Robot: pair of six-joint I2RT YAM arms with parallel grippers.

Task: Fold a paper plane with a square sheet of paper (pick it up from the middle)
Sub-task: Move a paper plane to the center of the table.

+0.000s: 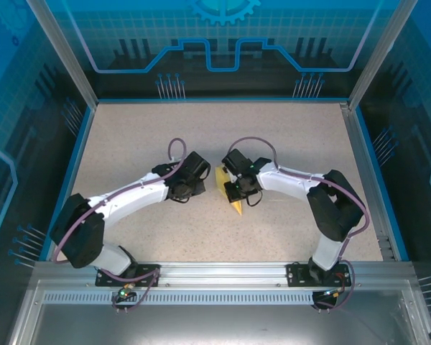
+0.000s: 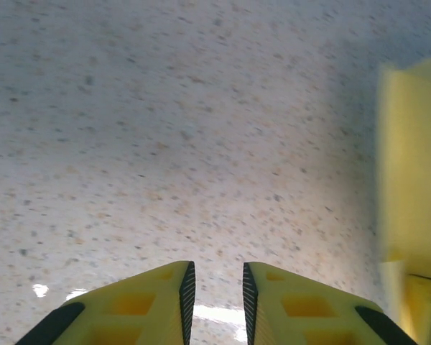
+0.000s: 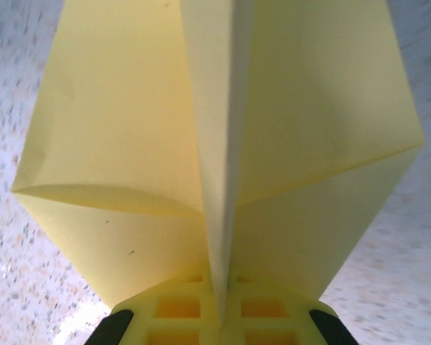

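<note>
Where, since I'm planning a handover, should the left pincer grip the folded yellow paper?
Probably the centre ridge, beyond where the right pincer is shut on it: it is layered and stiffest, while the wings spread thin. Come from the folded paper's left, where the left pincer sits slightly open.

Matt paper plane (image 3: 115,129), glossy speckled table (image 2: 165,144)

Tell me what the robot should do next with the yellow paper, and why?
Probably the left end effector should slide sideways to the yellow paper and take one flap. The right end effector is pinched shut on the paper's centre ridge, flaps spreading on both sides, while the left one's fingers stand slightly apart over the table with nothing between them.
</note>
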